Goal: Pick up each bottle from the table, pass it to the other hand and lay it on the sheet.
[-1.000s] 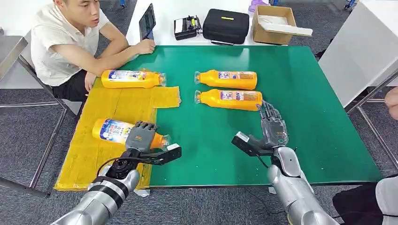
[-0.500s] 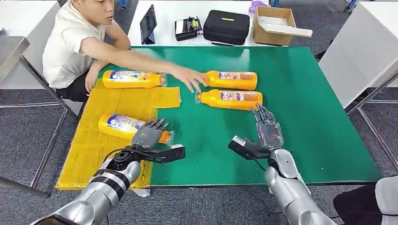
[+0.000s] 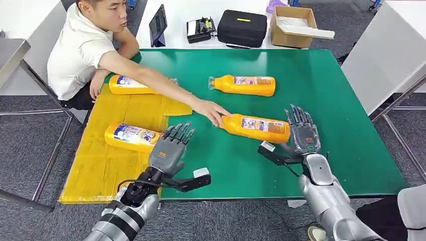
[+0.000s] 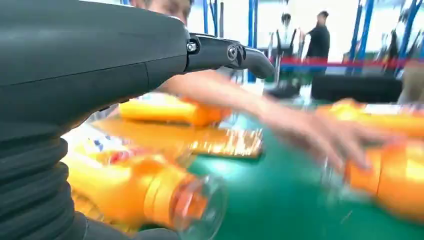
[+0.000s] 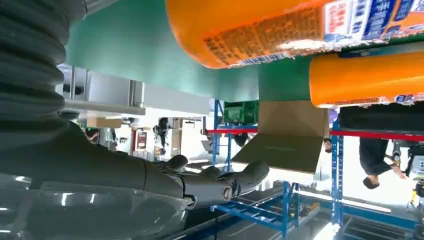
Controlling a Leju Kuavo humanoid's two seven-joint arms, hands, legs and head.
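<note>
A: What could be upset from here?

B: The nearer bottle (image 3: 256, 127) is touched at its neck by a person's hand (image 3: 213, 111), while its base is met by the right robot hand (image 3: 303, 134), whose fingers are spread with nothing grasped. If a grasp were attempted now, the bottle could be rolled or the person's hand struck. The left robot hand (image 3: 170, 148) is held open and empty just beside a bottle lying on the yellow sheet (image 3: 100, 165).

A: And room?

B: Open green bench (image 3: 346, 125) is left to the right; a farther bottle (image 3: 243, 85) lies well apart. The near edge is close to both wrists.
</note>
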